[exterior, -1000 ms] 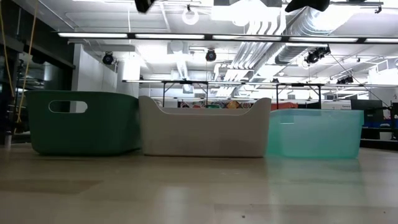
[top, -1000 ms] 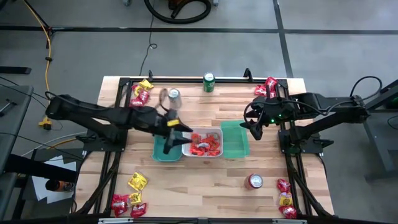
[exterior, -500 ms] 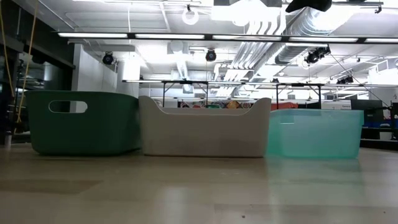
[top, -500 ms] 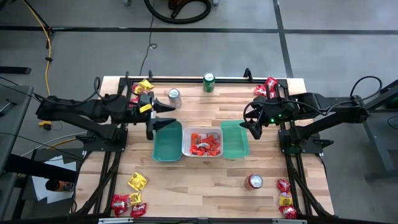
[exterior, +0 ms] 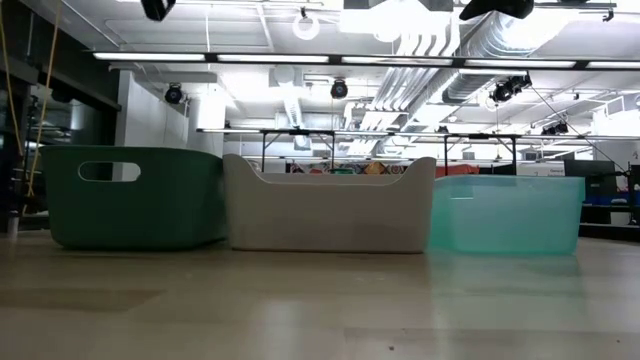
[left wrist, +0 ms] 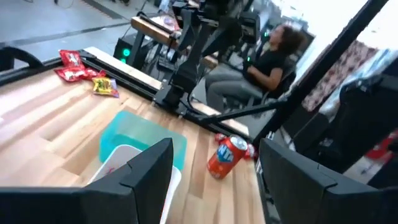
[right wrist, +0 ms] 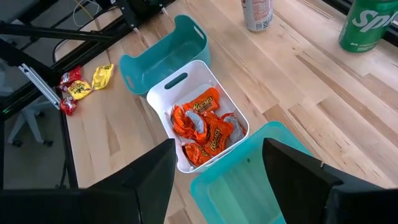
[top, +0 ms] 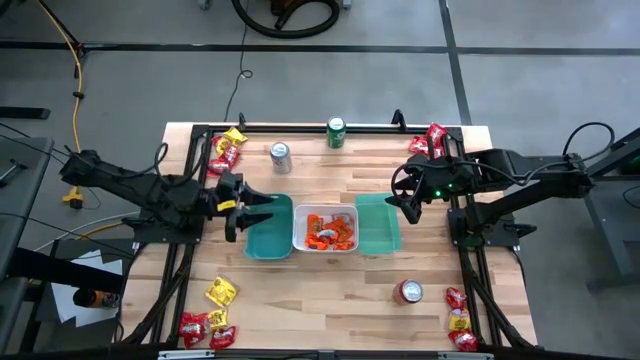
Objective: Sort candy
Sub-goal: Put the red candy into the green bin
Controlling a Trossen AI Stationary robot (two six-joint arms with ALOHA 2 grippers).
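Note:
Orange candy packets (right wrist: 202,127) lie in the white middle tray (top: 345,243). It stands between a dark teal tray (top: 268,245) and a light teal tray (top: 378,228). Loose red and yellow candy lies in heaps at the table's four corners, for instance the near left heap (top: 210,310) and the far right heap (top: 432,138). My left gripper (top: 250,211) is open and empty at the dark teal tray's left end. My right gripper (top: 408,207) is open and empty above the light teal tray's right end. The wrist views show both pairs of fingers wide apart.
A silver can (top: 280,155) and a green can (top: 336,132) stand near the far edge, and a red can (top: 410,291) stands near the right front. The trays stand in a row in the low view (exterior: 330,205). A seated person (left wrist: 267,59) is beyond the table.
My left gripper has drawn back from above the dark teal and white trays. It first went toward the far left, then came to hover at the dark teal tray's left end. The right arm has kept still.

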